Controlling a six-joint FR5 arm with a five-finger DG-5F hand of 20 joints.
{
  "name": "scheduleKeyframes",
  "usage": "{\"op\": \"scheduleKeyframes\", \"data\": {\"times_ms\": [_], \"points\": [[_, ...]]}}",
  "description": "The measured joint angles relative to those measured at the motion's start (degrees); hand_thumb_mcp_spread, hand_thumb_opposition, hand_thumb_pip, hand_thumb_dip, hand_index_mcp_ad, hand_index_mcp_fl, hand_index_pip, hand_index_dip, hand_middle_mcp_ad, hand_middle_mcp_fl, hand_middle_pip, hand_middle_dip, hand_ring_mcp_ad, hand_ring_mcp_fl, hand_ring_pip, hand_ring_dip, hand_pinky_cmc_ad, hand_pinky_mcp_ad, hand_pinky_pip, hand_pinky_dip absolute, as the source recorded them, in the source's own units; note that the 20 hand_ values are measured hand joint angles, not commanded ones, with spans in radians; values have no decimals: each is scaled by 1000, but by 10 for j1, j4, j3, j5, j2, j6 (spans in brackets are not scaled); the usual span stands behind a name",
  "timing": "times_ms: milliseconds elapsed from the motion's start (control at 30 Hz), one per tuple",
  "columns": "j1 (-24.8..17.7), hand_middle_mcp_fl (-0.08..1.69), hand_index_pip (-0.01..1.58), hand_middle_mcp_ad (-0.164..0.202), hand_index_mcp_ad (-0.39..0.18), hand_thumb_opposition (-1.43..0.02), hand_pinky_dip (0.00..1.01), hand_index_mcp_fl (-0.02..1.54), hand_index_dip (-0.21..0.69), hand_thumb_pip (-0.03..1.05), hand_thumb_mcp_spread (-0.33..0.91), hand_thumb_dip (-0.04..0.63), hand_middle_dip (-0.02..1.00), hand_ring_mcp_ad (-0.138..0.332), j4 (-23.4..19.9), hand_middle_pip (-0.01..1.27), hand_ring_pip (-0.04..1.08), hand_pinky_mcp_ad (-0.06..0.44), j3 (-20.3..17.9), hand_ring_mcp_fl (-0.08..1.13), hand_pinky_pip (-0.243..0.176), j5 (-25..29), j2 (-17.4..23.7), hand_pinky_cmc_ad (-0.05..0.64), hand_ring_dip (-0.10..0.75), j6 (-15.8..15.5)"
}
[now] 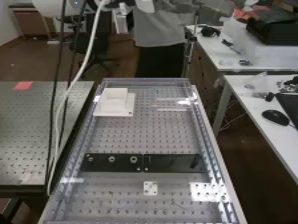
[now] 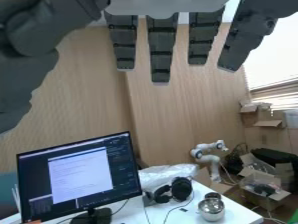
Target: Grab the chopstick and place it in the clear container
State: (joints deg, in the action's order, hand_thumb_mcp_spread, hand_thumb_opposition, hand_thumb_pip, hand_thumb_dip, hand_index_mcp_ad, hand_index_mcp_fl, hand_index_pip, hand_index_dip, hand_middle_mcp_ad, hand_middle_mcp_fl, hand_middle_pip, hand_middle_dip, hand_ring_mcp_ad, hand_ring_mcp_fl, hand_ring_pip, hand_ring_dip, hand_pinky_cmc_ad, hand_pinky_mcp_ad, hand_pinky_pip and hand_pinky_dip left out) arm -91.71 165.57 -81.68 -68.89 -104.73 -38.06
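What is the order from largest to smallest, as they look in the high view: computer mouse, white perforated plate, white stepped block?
1. White stepped block
2. Computer mouse
3. White perforated plate

From here I see a rounded white arm (image 1: 46,7) with white (image 1: 92,37) and black cables (image 1: 56,75), and blocky dark grey fingers (image 2: 161,47) banded black.

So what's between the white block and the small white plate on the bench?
In the high view, a long black strip lies crosswise between the white block and the small white plate.
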Motion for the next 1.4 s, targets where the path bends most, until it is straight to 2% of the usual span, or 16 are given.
{"op": "scheduleKeyframes", "data": {"times_ms": [233,333,467,833,900,933,1100,1167,1333,1400], "points": [[3,206,66,68,-101,-606,332,127,274,632,12,-24,344,176,-11,120,89,262,-14,9,-129,-11,8,318,218,0],[4,206,66,63,-115,-606,332,127,274,632,12,-24,344,176,-6,124,89,258,-18,9,-129,-18,13,318,218,-1],[5,202,66,72,-105,-606,332,127,274,632,12,-24,344,178,2,124,89,258,-19,9,-129,-13,18,312,218,-3],[4,206,66,72,-101,-621,332,143,274,625,24,-24,344,178,119,124,89,260,17,9,-127,-43,-3,312,218,17],[5,206,66,68,-106,-620,332,162,274,616,24,-24,344,176,124,124,89,260,19,10,-127,-51,-5,316,218,19],[5,206,66,65,-113,-620,332,176,274,604,24,-24,344,161,125,124,87,262,19,12,-127,-51,-6,312,218,19],[8,206,70,72,-103,-634,333,176,279,595,40,-24,344,161,127,124,101,265,17,9,-124,-65,-6,312,218,23],[9,206,70,63,-113,-634,333,175,279,581,45,-24,344,162,126,124,101,265,15,9,-124,-75,-4,312,218,24],[12,206,63,75,-103,-634,333,175,276,581,52,-24,344,162,125,120,101,262,5,9,-124,-63,5,312,218,24],[14,206,70,75,-103,-634,333,176,286,581,52,-24,344,162,123,124,101,281,1,9,-124,-72,9,312,218,23]]}}
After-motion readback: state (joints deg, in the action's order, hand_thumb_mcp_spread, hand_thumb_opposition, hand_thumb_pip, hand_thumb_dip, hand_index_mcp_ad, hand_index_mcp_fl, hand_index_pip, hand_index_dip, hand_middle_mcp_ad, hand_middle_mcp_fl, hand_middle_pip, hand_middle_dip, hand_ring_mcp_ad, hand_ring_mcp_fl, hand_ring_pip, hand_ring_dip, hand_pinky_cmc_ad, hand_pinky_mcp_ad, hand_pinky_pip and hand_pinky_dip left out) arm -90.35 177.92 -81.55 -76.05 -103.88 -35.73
